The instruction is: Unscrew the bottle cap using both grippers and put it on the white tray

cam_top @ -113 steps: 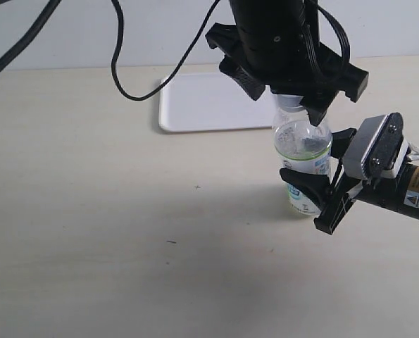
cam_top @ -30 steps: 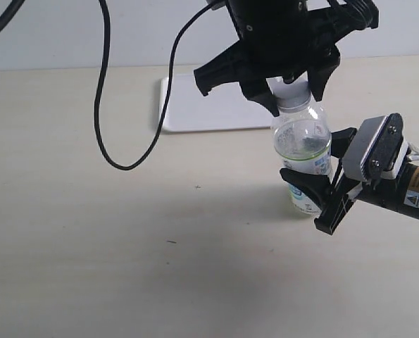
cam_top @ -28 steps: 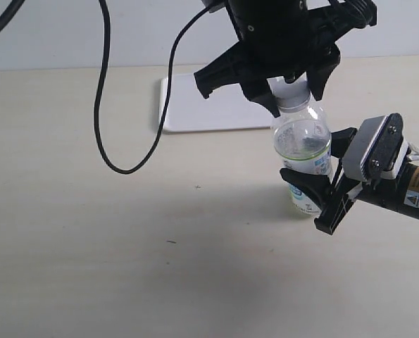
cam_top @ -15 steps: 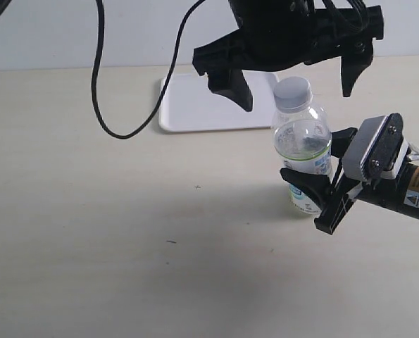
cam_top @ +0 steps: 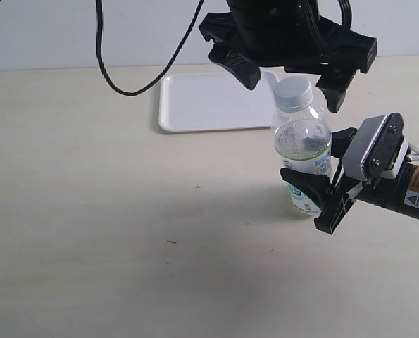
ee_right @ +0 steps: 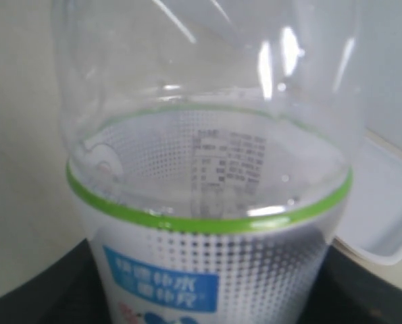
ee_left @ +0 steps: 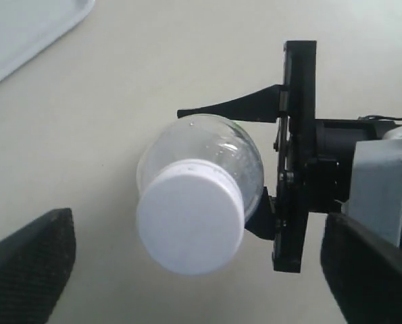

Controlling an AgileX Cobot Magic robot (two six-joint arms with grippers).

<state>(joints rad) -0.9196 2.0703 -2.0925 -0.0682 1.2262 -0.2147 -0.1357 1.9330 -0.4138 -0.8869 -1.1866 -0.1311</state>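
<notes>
My right pincer [cam_top: 309, 156] is clamped round the labelled middle of the bottle [cam_top: 302, 141], which stands upright. The bottle cap [ee_left: 190, 216] sits on the bottle's neck. My left pincer [cam_top: 292, 91] straddles it, spread wide, gripping nothing. The white tray [cam_top: 195, 105] lies beyond the bottle.

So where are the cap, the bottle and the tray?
cap [ee_left: 190, 216], left wrist view, its flat white top.
bottle [cam_top: 302, 143], exterior view, its clear wall above the label.
tray [cam_top: 198, 103], exterior view, its bare floor.
</notes>
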